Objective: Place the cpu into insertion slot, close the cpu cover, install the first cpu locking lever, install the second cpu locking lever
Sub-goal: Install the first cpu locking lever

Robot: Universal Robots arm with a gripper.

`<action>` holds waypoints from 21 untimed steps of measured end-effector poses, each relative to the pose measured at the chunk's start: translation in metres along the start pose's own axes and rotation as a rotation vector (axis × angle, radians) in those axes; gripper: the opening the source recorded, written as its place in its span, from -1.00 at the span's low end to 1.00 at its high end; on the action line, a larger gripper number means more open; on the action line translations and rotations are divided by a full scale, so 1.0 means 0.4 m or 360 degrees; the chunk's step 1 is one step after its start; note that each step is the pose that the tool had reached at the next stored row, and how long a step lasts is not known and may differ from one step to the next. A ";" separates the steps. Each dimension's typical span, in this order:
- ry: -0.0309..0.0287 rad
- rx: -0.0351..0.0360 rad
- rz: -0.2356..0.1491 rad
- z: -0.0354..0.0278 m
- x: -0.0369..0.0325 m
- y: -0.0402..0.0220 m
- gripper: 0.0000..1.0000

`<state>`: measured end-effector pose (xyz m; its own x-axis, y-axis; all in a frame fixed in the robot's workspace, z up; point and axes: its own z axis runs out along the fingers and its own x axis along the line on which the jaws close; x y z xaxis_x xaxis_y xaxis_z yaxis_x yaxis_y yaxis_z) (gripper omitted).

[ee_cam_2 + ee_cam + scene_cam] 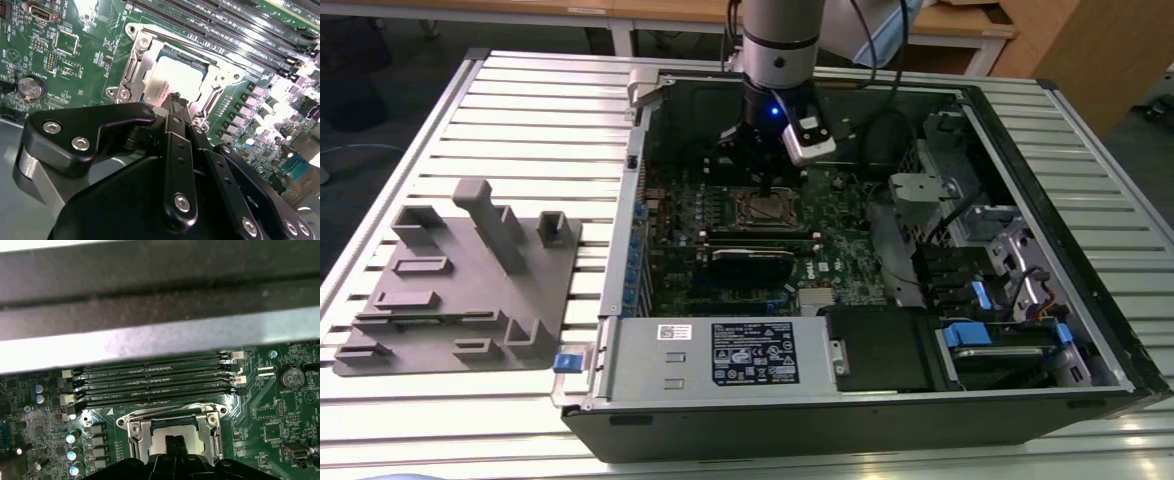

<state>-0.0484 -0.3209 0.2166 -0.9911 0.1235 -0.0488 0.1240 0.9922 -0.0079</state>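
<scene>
Fingers pinched together and empty, my gripper point(176, 100) hovers over the cpu point(172, 80) seated in the slot point(175, 432), cover point(137, 70) down. Pressing off-centre could tilt the chip, bending socket pins.

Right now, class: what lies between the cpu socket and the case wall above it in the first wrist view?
Long black memory slots lie between the cpu cover and the case wall.

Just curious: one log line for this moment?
gripper: over socket | cpu: seated in slot | cover: closed over cpu
</scene>
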 end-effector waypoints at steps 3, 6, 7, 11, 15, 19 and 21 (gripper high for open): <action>0.00001 0.0000 0.0000 0.000 -0.001 -0.010 -0.79; 0.00003 -0.0001 0.0000 0.000 -0.003 -0.022 -0.79; 0.00004 -0.0002 0.0000 0.000 -0.003 -0.025 -0.79; 0.00016 -0.0022 0.0001 0.000 -0.004 -0.031 -0.79; 0.00024 -0.0029 0.0001 0.000 -0.006 -0.031 -0.79; 0.00049 -0.0050 0.0003 0.000 -0.006 -0.032 -0.79; 0.00078 -0.0073 0.0003 0.000 -0.006 -0.032 -0.79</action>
<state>-0.0476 -0.3338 0.2166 -0.9911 0.1256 -0.0439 0.1240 0.9916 0.0379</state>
